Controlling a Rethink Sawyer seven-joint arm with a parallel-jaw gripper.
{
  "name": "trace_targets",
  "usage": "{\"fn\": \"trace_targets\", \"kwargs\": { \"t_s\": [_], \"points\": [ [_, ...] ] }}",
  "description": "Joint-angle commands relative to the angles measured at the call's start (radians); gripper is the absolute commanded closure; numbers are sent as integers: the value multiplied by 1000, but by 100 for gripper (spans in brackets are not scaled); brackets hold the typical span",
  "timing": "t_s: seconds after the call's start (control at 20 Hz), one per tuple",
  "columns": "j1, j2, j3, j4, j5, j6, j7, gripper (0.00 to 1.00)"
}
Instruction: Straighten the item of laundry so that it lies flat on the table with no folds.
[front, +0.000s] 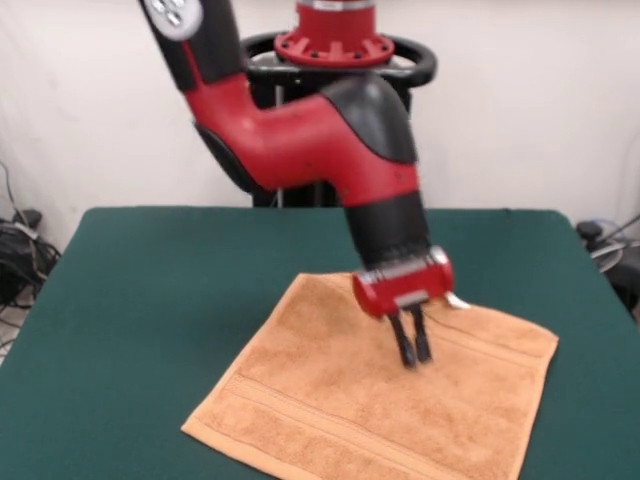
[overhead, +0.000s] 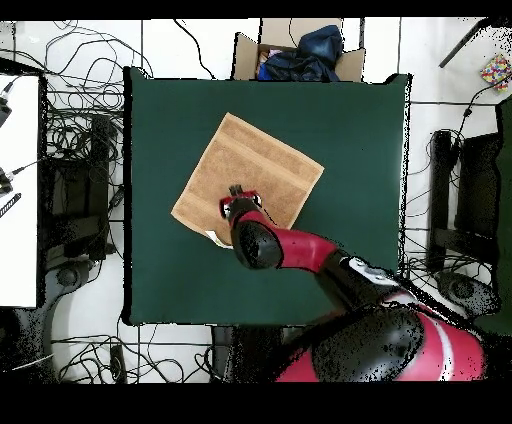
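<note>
Soft orange-tan towel lies nearly flat on the green tabletop, floppy, best pinched by a corner; the jaws hang almost closed, holding nothing.

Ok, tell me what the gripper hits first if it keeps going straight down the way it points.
The towel. The gripper points down with a slight tilt over the towel's far half, fingers close together, with nothing between them and the cloth. Whether the tips already touch it is unclear; the table lies directly beneath the towel.

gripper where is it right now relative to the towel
In the front view the gripper hangs over the towel, toward its far right part; overhead it sits over the towel's middle.
</note>
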Motion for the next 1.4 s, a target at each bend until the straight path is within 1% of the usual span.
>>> {"fn": "trace_targets", "kwargs": {
  "t_s": [0.05,0.15,0.3,0.5,0.65,0.85,1.0,1.2,1.4],
  "points": [
    [-109,-205,138,172,-38,275,76,100],
    [-123,-226,146,182,-49,301,70,100],
    [-114,-250,129,191,-69,320,71,100],
    [-139,-272,107,242,-135,341,42,100],
    [-151,-258,74,251,-190,345,22,100],
    [-120,-215,1,210,-238,408,10,100],
    [-47,-181,-96,135,-275,516,-4,100],
    [-12,-158,-130,81,-273,606,1,100],
    [-2,-140,-135,54,-267,643,25,100]
  ]
}}
